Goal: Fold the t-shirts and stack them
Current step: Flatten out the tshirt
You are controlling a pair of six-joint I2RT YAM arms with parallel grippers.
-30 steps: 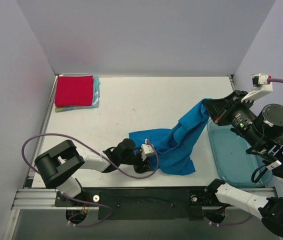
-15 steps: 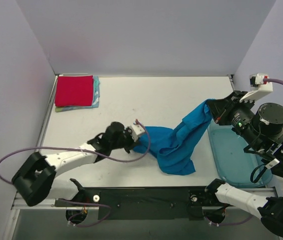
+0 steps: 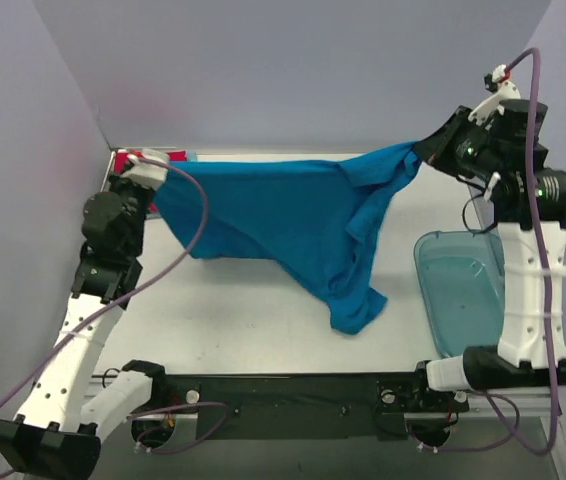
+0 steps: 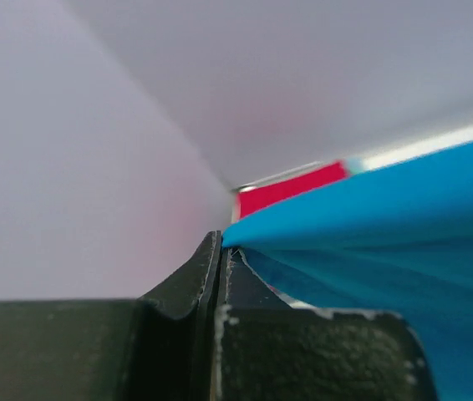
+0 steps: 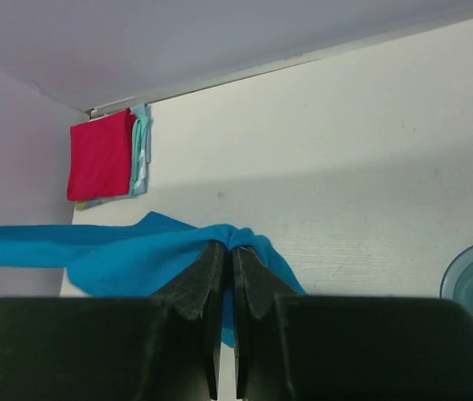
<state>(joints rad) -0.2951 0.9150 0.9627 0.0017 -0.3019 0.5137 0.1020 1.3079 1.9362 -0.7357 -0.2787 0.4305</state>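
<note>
The left gripper (image 3: 152, 173) and the right gripper (image 3: 425, 152), each clamped shut on an upper corner, hold the bright blue cloth t-shirt (image 3: 273, 210) stretched over the white table (image 3: 243, 320); spreading seems in hand, and the next move likely calls for laying it flat.

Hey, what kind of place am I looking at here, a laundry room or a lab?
Most likely a robotics lab cell: a white table boxed in by plain walls, two arms bolted at its near edge holding a blue t-shirt stretched between them.
</note>
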